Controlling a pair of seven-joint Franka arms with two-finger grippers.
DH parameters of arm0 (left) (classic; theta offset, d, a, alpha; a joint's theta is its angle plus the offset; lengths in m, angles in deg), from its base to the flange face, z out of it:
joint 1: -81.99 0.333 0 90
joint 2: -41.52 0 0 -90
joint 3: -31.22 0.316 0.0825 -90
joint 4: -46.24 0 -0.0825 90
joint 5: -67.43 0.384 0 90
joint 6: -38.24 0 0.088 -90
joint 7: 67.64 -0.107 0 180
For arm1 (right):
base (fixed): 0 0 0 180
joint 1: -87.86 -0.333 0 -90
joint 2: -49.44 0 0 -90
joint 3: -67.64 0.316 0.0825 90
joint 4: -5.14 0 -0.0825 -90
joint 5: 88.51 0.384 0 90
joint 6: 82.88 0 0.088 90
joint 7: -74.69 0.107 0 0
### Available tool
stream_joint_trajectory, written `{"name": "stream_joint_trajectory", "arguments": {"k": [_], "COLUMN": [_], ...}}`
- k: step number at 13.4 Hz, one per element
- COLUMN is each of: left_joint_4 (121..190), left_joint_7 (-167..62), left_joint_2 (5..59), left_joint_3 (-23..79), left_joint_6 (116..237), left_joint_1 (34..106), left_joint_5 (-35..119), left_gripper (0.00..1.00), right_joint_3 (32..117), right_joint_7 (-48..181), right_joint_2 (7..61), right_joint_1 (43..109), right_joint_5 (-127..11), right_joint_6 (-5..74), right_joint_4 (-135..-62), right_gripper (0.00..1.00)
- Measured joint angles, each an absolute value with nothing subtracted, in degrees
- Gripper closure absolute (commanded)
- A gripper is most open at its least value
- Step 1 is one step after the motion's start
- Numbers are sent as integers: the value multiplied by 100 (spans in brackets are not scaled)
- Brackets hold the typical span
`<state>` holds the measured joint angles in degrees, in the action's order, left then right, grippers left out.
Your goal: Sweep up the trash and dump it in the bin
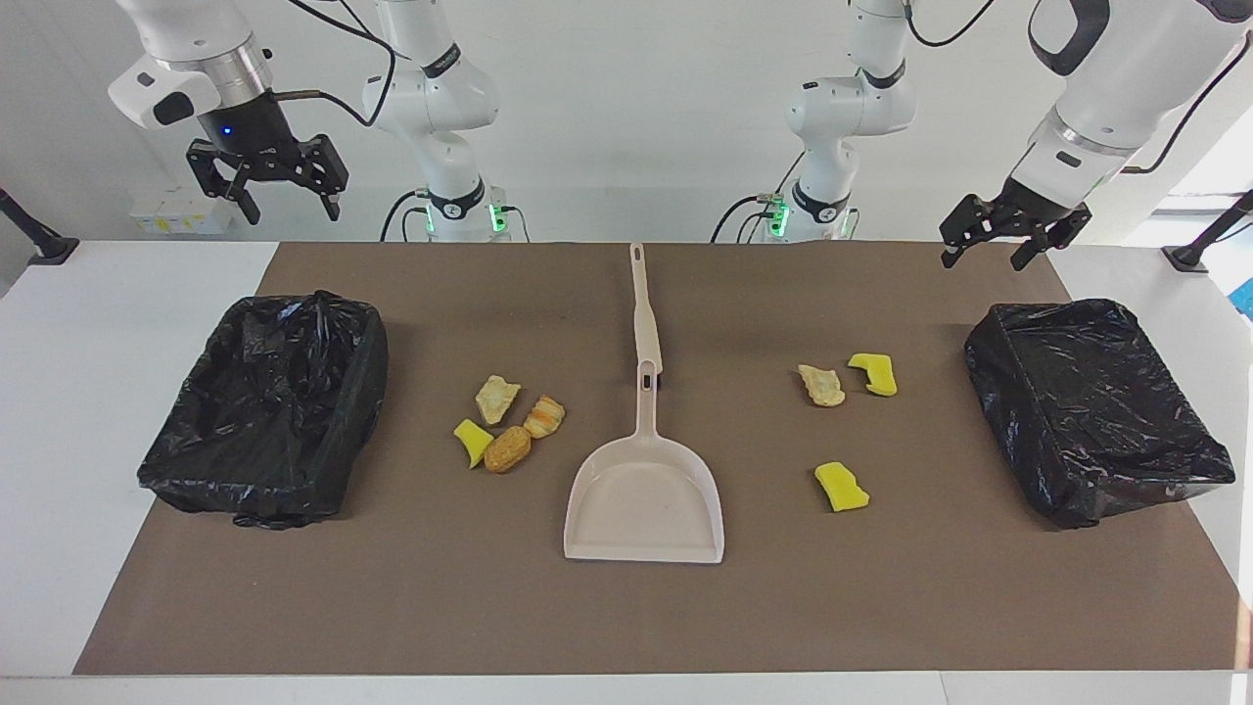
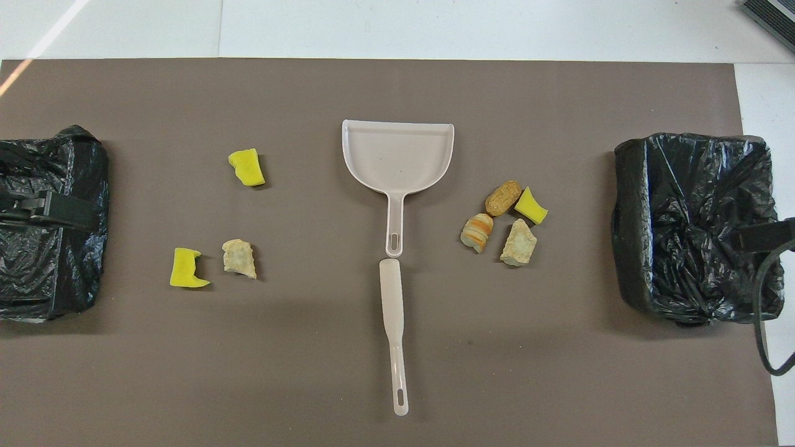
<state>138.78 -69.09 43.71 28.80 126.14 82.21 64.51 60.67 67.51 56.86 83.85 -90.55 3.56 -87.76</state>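
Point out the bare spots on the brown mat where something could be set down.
Free: the wide strip of brown mat farther from the robots than the beige plastic dustpan, and the strip near the robots flanking the beige scraper stick. Crowded: the four scraps beside one black-lined bin, the three scraps toward the other.

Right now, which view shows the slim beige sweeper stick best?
The overhead view: the sweeper stick lies full length, clear of the dustpan handle. The facing view shows the sweeper stick foreshortened, its wide end hidden where it meets that handle.
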Motion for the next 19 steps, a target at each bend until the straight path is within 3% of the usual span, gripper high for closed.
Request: {"name": "stream_joint_trajectory", "arguments": {"k": [6, 11, 15, 19], "left_joint_4": [13875, 13876, 13980, 14428], "left_joint_7": [-6912, -6912, -6906, -6893], "left_joint_2": [4371, 4346, 4257, 4234], "left_joint_3": [2875, 2850, 2821, 2793], "left_joint_6": [12620, 12658, 12898, 13336], "left_joint_1": [8220, 8209, 8049, 7619], "left_joint_5": [6451, 6448, 6279, 6168], "left_gripper": [0, 0, 0, 0], "right_joint_3": [6062, 6115, 6262, 6628], "right_joint_7": [6751, 7150, 7881, 9102], "right_joint_2": [5687, 5473, 4581, 2997], "right_joint_1": [8383, 8184, 7842, 7521], "right_joint_5": [-9074, -9072, -9071, -9051], "right_joint_6": [282, 661, 813, 856], "right_joint_4": [-8785, -8932, -8355, -7048], "right_gripper": [0, 0, 0, 0]}}
